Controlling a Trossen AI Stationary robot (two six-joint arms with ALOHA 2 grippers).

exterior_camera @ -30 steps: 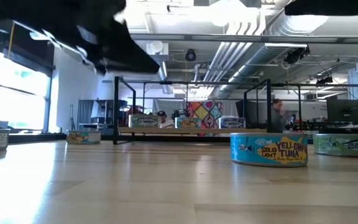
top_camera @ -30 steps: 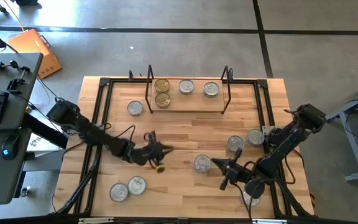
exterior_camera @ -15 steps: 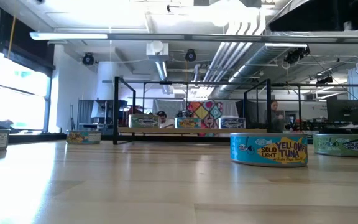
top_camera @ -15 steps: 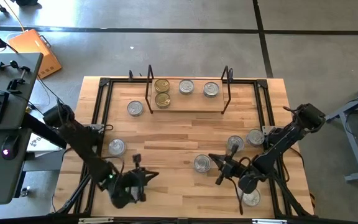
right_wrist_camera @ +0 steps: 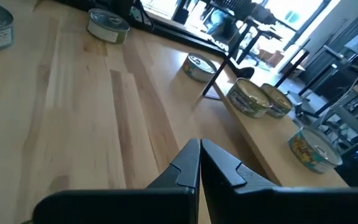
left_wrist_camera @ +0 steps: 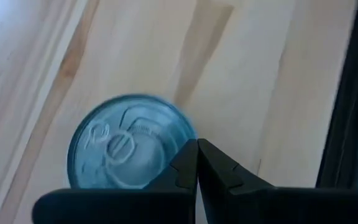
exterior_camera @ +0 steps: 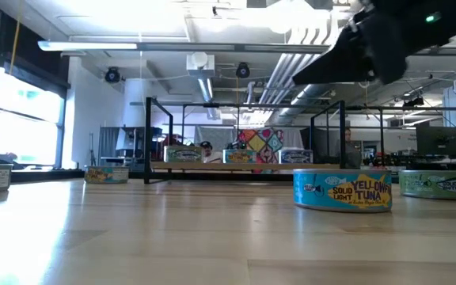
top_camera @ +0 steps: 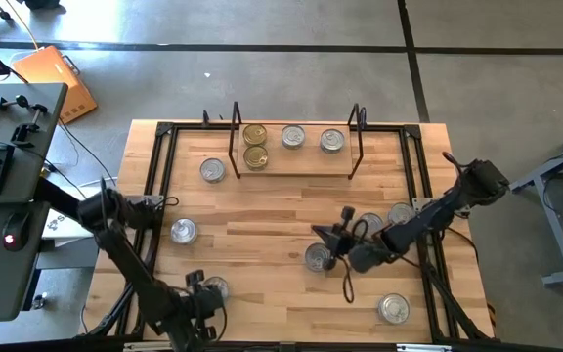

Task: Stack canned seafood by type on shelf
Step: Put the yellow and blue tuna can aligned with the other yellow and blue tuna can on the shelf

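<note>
The shelf [top_camera: 296, 164] stands at the far edge. Two gold-lidded cans [top_camera: 254, 145] and two silver-lidded ones [top_camera: 311, 139] rest on its board. More silver cans sit on the tabletop, among them one near the front left [top_camera: 217, 287] and one in the middle [top_camera: 316, 258]. My left gripper [left_wrist_camera: 197, 146] is shut and points down just beside the front-left can's lid [left_wrist_camera: 126, 149]; I cannot tell whether it touches it. My right gripper [right_wrist_camera: 199, 146] is shut and hangs above the table by the middle can, facing the shelf [right_wrist_camera: 272, 155].
Other loose cans lie at the left [top_camera: 183, 231], far left [top_camera: 212, 170], right [top_camera: 402, 215] and near right [top_camera: 393, 308]. A black frame [top_camera: 164, 176] runs along the table's edges. A blue tuna can [exterior_camera: 343, 190] stands close in the low view.
My left gripper has swung from the table's middle toward the near left corner and tipped to point down over the can there. My right gripper has moved from the near right toward the table's middle and the far edge, staying shut.
</note>
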